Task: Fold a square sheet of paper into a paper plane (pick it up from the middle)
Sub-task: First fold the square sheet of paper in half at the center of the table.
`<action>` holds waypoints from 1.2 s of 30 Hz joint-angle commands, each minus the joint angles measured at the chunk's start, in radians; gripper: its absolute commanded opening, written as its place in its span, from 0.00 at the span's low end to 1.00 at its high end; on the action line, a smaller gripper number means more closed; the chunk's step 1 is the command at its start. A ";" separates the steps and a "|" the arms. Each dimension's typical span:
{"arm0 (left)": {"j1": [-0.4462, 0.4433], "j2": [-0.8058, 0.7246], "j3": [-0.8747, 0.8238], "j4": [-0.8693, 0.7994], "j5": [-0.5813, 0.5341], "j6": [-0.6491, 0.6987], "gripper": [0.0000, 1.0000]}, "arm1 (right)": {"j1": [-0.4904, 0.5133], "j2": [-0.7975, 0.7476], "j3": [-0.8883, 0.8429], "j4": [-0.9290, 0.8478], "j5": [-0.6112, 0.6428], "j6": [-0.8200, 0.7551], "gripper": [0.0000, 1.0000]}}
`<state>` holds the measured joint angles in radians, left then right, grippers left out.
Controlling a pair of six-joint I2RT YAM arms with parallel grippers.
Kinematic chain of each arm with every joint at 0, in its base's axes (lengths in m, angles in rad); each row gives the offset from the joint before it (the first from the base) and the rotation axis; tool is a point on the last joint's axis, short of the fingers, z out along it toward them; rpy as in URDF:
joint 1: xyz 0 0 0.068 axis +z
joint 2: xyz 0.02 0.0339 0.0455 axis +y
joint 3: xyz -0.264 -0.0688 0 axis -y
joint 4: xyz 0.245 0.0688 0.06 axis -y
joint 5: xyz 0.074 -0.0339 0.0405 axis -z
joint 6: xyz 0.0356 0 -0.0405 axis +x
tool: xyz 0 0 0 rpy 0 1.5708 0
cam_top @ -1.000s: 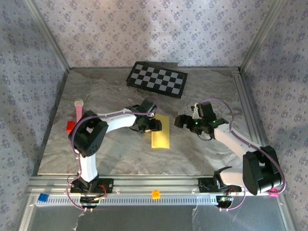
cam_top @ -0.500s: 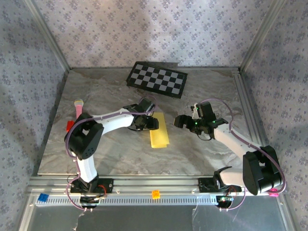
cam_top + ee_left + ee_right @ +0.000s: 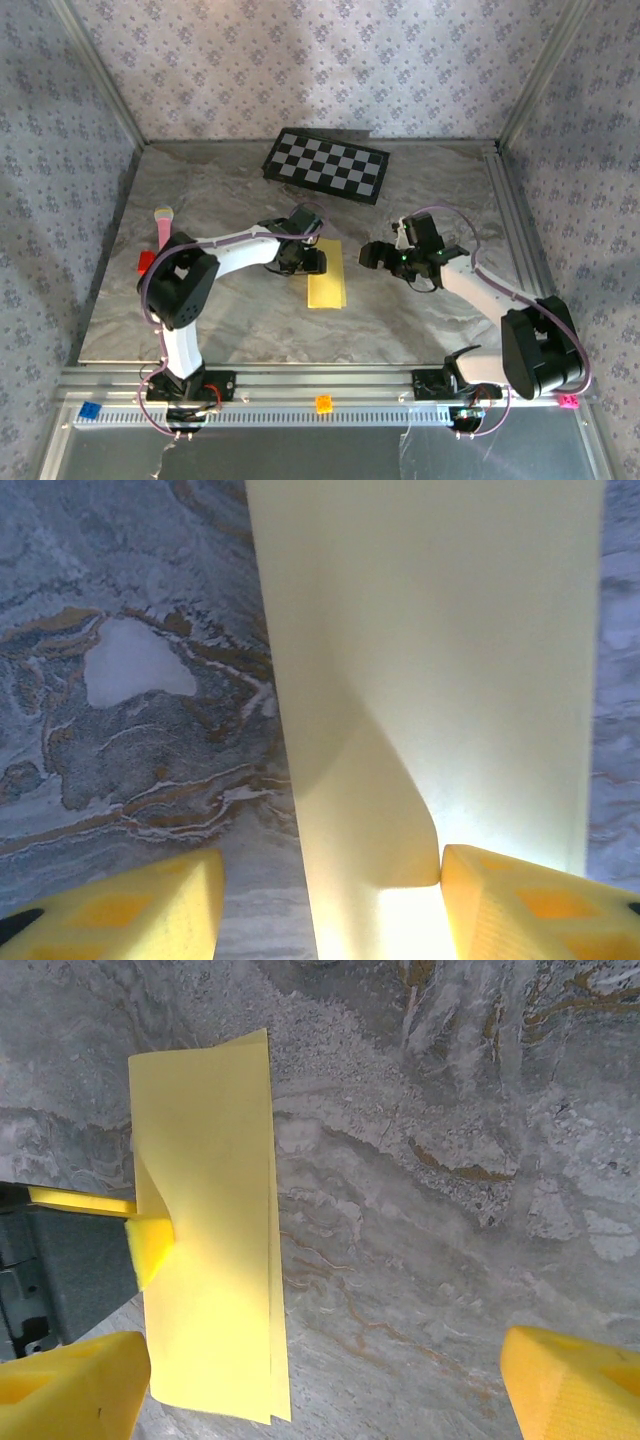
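The square sheet of paper (image 3: 328, 286) is yellow and lies folded into a narrow two-layer rectangle on the marble table, also seen in the left wrist view (image 3: 430, 650) and the right wrist view (image 3: 205, 1280). My left gripper (image 3: 308, 260) is low over its far left part, jaws open (image 3: 330, 910). One fingertip (image 3: 530, 900) touches a raised curl of the top layer. The other fingertip (image 3: 120, 910) is on bare marble, clear of the sheet. My right gripper (image 3: 380, 254) hovers to the right of the sheet, wide open (image 3: 320, 1395) and holding nothing.
A black-and-white checkerboard (image 3: 326, 166) lies at the back of the table. A pink stick (image 3: 161, 226) and a red block (image 3: 146, 262) are at the left edge. An orange block (image 3: 324, 403) and a blue block (image 3: 90, 410) sit on the front rail.
The folded sheet has slid a little left and toward the front with my left gripper. The right gripper has edged slightly left toward it.
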<state>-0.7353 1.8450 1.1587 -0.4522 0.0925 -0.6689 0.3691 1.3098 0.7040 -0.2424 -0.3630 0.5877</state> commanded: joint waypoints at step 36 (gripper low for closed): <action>-0.003 0.123 0.052 -0.025 0.003 0.011 0.66 | 0.014 0.034 0.051 -0.030 0.033 -0.017 0.95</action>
<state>-0.7334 1.8927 1.2171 -0.5022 0.0917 -0.6846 0.3759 1.3392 0.7208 -0.2443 -0.3511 0.5869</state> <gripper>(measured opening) 0.656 0.954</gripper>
